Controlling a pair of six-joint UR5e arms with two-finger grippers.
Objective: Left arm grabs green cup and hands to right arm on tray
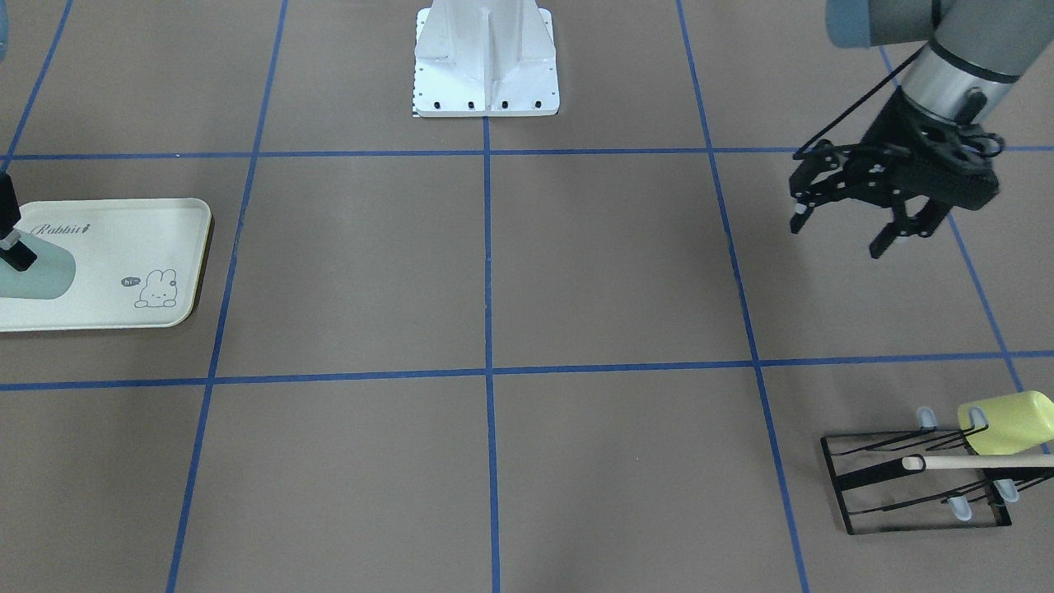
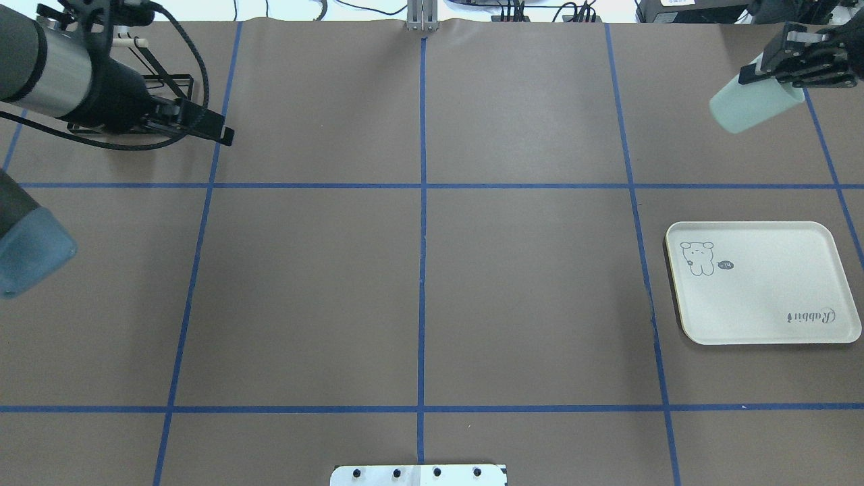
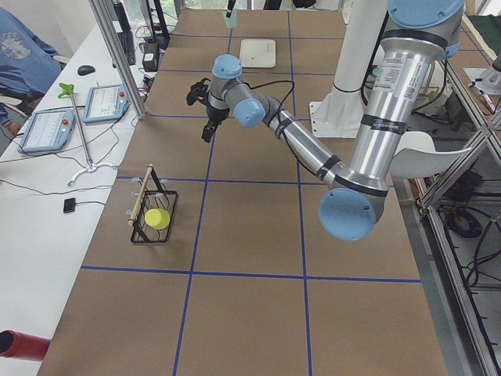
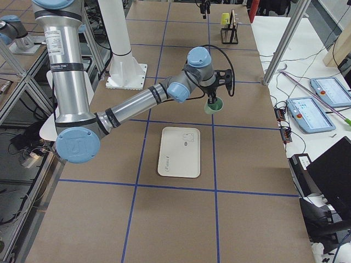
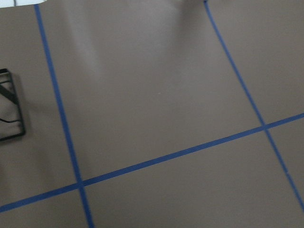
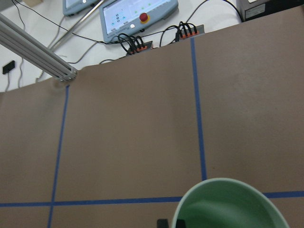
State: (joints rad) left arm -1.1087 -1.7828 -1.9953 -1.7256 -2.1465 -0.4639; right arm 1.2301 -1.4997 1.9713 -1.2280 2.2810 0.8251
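Observation:
My right gripper [image 2: 766, 71] is shut on the rim of the pale mint-green cup [image 2: 752, 108] and holds it tilted in the air. The cup is past the far edge of the cream Rabbit tray [image 2: 763, 324], not on it. The right wrist view shows the cup's open mouth [image 6: 230, 206] at the bottom. In the front-facing view the cup [image 1: 37, 276] overlaps the tray [image 1: 123, 247] at the left edge. My left gripper [image 1: 838, 235] is open and empty, above the table near the black wire rack [image 1: 914, 494].
The wire rack holds a yellow-green cup [image 1: 1009, 422] and a wooden stick [image 1: 972, 463]. The white robot base [image 1: 486, 66] stands at mid table edge. Tablets and cables [image 6: 137, 12] lie beyond the table's far edge.

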